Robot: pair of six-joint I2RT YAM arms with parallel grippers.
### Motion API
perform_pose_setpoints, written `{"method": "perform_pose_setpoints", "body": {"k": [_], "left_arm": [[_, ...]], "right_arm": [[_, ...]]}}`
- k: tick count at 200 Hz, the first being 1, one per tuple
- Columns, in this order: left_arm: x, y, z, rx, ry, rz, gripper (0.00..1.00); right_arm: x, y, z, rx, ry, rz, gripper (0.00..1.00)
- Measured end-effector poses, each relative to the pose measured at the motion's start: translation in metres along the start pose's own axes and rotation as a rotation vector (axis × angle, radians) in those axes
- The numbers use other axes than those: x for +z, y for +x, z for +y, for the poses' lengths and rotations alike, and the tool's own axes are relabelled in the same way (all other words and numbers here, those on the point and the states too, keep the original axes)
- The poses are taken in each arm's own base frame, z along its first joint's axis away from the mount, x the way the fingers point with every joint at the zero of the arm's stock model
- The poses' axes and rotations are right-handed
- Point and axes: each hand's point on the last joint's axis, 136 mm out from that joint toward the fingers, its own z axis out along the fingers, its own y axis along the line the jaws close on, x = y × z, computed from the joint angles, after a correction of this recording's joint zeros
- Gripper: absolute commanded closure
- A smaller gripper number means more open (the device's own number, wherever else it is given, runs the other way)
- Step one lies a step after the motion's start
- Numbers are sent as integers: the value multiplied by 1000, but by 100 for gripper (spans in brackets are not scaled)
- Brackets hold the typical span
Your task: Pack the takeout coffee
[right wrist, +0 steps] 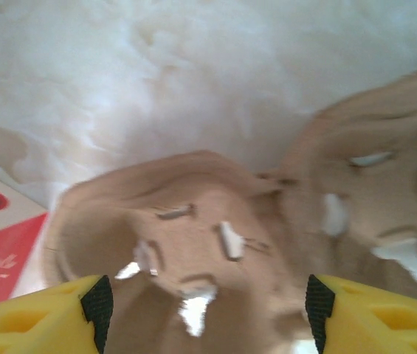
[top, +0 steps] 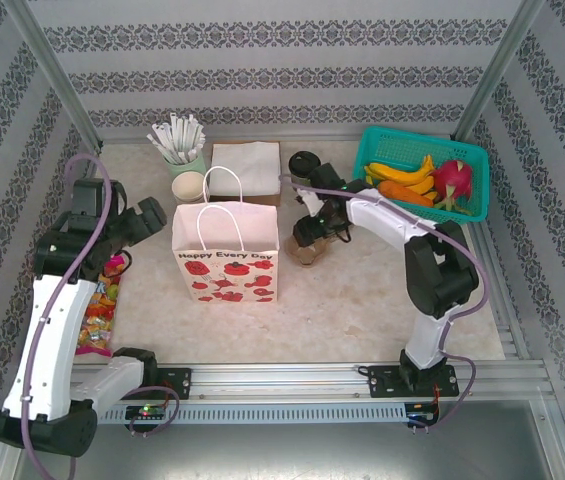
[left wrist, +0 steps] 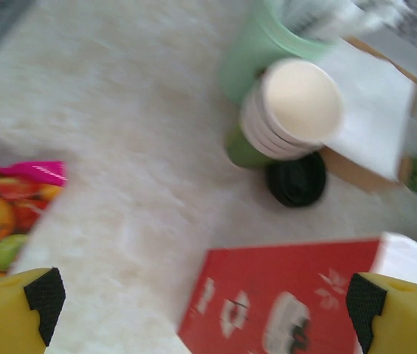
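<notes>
Jaws of the left gripper [left wrist: 208,295] gape wide and empty near the bench's [top: 342,300] left edge, beside the upright paper bag [top: 225,250]. Right of the bag, the right gripper [right wrist: 202,302] straddles a pulp cup tray [right wrist: 215,221]; it is not yet gripping. Behind, the takeout coffee [top: 304,163] stands at the rear edge, near the fruit basket [top: 365,155]. Open bench lies toward the arm bases.

Strawberry-print paper bag [top: 225,250] stands mid-table — teal fruit basket [top: 366,158] back right, snack packet [top: 100,305] left
</notes>
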Motion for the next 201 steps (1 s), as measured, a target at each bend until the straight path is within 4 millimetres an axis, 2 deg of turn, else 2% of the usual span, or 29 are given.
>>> {"method": "perform_pose_setpoints", "body": {"k": [28,66,85,108,153,181,201], "left_arm": [[14,4,24,-41,-124,-8,0],[57,27,39,-62,-273,127,0],[70,43,47,-62,-320,180,0],[77,61,55,-70,-342,227,0],[89,103,66,-89,-360,353,0],[93,123,68,-122,-349,409,0],[95,138,69,-141,-345,454,1]], "right_arm": [[-3,3,-22,-51,1,33,26],[14,-2,-22,-147,-43,100,33],[23,3,-22,-165,-59,139,35],[28,9,-22,-183,-63,168,37],[38,9,-26,-206,-12,189,52],[39,7,-31,-163,18,186,64],[39,9,-32,-109,35,177,67]]}}
